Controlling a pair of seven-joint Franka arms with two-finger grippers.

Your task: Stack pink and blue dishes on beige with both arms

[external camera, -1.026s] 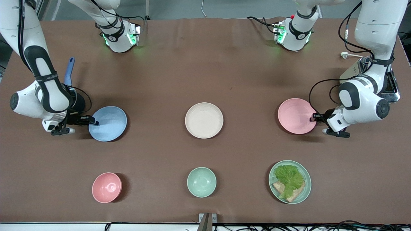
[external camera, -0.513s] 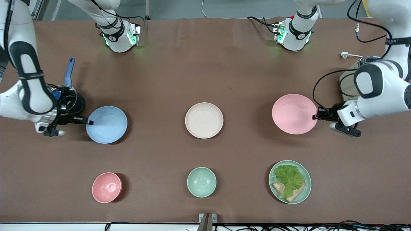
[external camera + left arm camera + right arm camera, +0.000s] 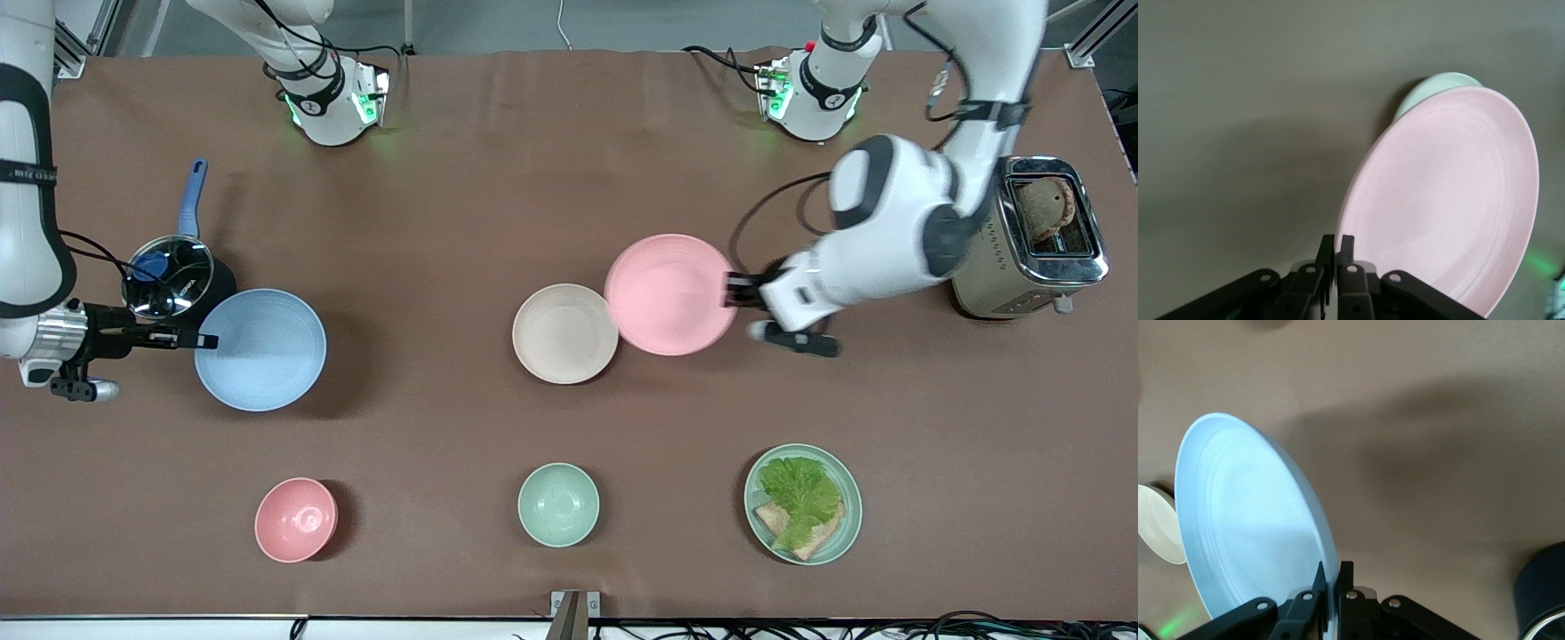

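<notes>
Your left gripper (image 3: pixel 731 292) fingers clamp pink plate (image 3: pixel 671 294) rim, airborne, overlapping beige plate (image 3: pixel 564 335). Right gripper (image 3: pixel 206 340) fingers clamp lifted blue plate (image 3: pixel 260 349).

My left arm reaches from its base down toward mid-counter, elbow bent, wrist roughly level. Left pincer (image 3: pixel 736 291) has its fingers (image 3: pixel 1347 252) pinched tight on the rim of the pink plate (image 3: pixel 671 294), carried in the air. My right arm hangs at its end of the counter, forearm vertical, wrist horizontal. Right pincer (image 3: pixel 203 340) is clamped on the blue plate (image 3: pixel 260 349) rim, raised.
</notes>
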